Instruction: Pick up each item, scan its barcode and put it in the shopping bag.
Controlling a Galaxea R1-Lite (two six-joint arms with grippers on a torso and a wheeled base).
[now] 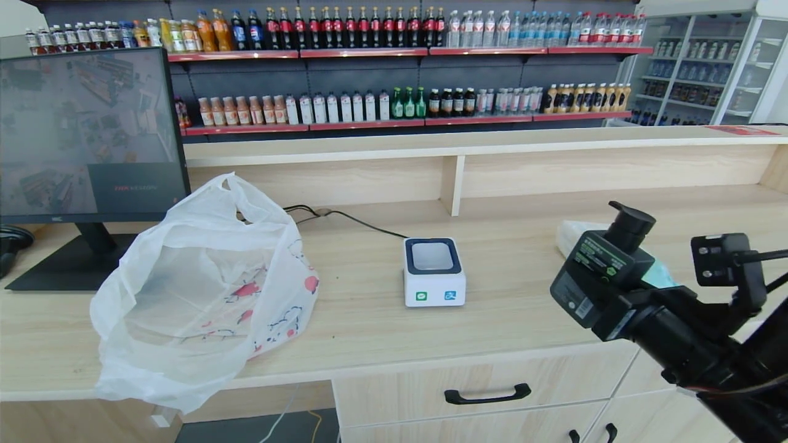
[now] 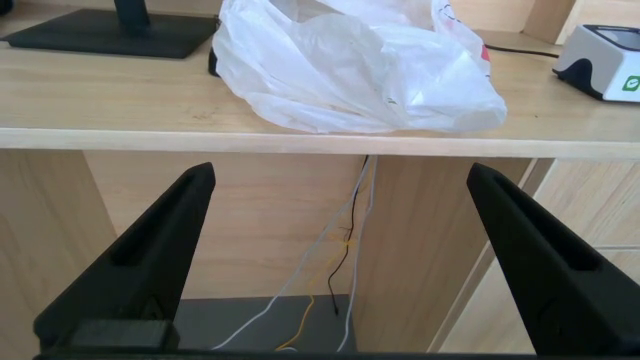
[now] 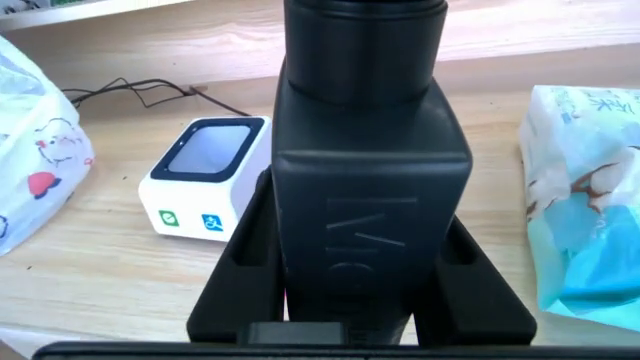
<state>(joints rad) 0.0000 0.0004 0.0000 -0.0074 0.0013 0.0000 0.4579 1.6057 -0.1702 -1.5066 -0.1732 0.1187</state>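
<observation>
Your squared black plastic bottle with a round cap and green-and-white label (image 1: 600, 271) is held up off the pale wooden bench (image 1: 492, 307), to the right of the white box scanner with its dark glass window (image 1: 434, 271). The right jaws are clamped on its lower body, probably to leave the label free for scanning. The crumpled white plastic shopping bag (image 1: 203, 295) gapes at far left to receive it. A blue-and-white soft tissue pack (image 3: 590, 200) lies beside the bottle. The left jaws are spread wide and empty, in front of the bench edge.
</observation>
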